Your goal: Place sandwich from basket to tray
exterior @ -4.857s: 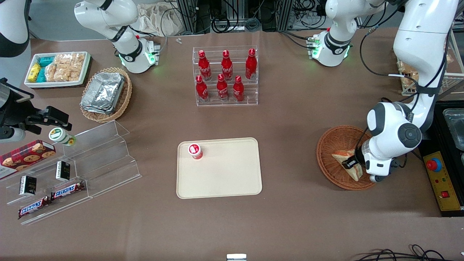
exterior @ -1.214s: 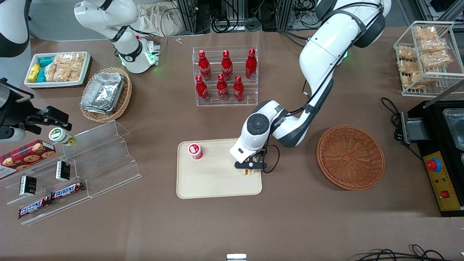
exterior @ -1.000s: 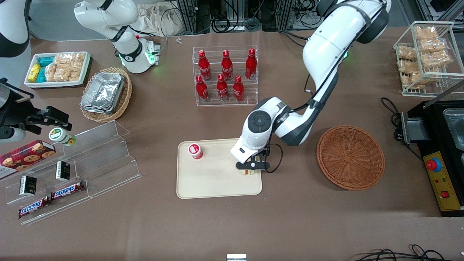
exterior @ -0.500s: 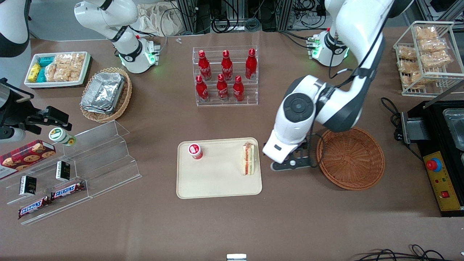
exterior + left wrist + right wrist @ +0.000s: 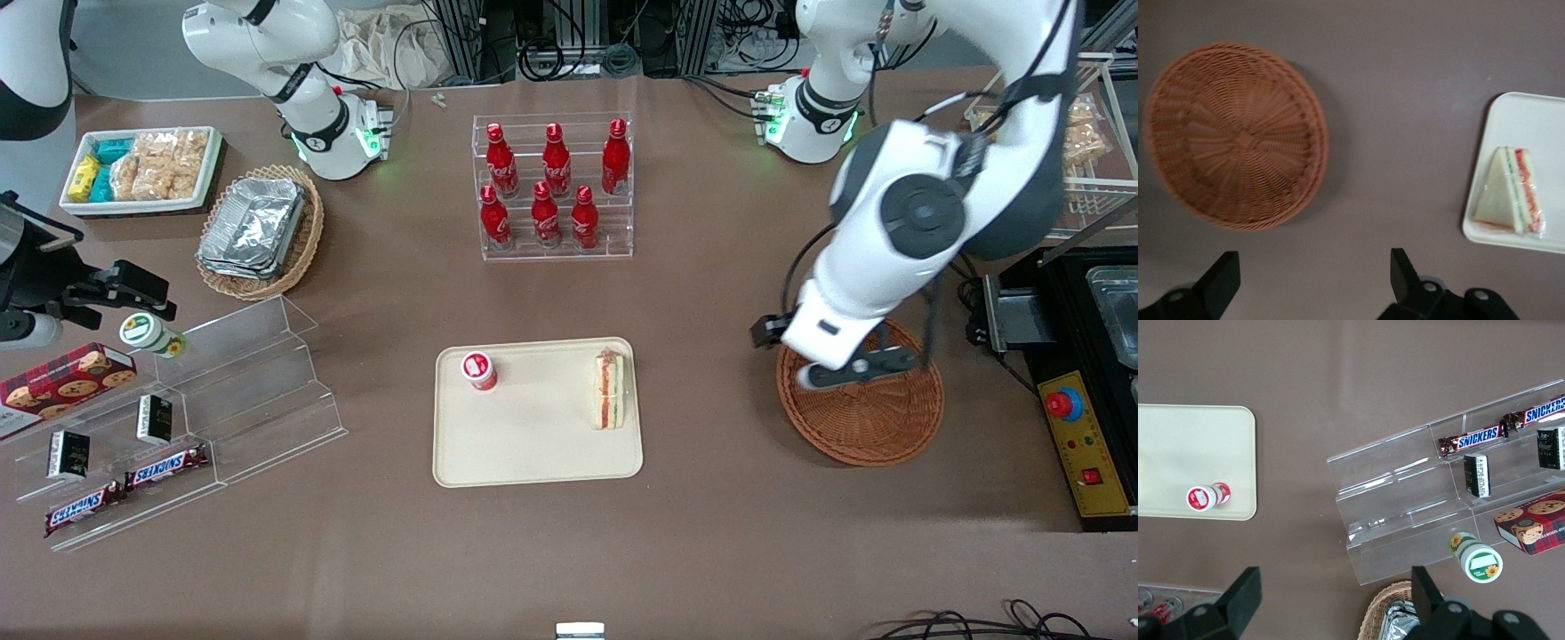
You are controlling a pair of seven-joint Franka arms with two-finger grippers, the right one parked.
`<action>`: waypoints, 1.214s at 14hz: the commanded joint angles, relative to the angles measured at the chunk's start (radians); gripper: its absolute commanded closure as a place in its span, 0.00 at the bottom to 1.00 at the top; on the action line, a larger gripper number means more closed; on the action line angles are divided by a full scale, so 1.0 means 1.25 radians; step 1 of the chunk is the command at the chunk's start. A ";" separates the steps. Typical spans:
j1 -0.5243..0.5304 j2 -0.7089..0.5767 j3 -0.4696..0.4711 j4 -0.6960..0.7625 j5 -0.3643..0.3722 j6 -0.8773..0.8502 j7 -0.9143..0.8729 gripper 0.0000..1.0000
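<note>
Sandwich [image 5: 609, 391] lies on the tray [image 5: 533, 444], against the tray's short edge nearest the basket [image 5: 876, 427]. Wedge shape, pale bread, red and green filling bands along one long face; the wrist view shows it in clear glossy wrap [image 5: 1511, 193], flat side down, sitting just inside the rim.

Tray: cream plastic, smooth, rounded corners, low raised rim. A small red-capped cup [image 5: 478, 370] stands near the tray corner farthest from the sandwich. The middle of the tray between cup and sandwich is bare.

Basket: round, shallow, reddish-brown wicker, weave radiating from a small square centre [image 5: 1238, 137]. Nothing in it. It sits on the bench [image 5: 711, 533] well apart from the tray, with a strip of bare brown bench surface between them.

Hand [image 5: 849, 372] hangs above the basket's rim, on the side toward the tray, raised off the weave. Fingers spread wide with nothing between them; in the wrist view the two dark fingertips [image 5: 1218, 283] stand far apart, with basket and bench seen through the gap.

Farther from the camera than the tray: a clear acrylic stepped rack of red bottles [image 5: 553, 182]. Toward the parked arm's end from the tray: a clear stepped shelf [image 5: 231, 400] with candy bars and small boxes.
</note>
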 commanded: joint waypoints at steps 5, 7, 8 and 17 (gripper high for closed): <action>0.155 -0.130 -0.006 -0.051 -0.084 -0.141 0.154 0.00; 0.184 -0.155 -0.005 -0.066 -0.084 -0.148 0.192 0.00; 0.191 -0.160 -0.006 -0.067 -0.084 -0.154 0.196 0.00; 0.197 -0.168 0.056 -0.057 -0.087 -0.183 0.418 0.00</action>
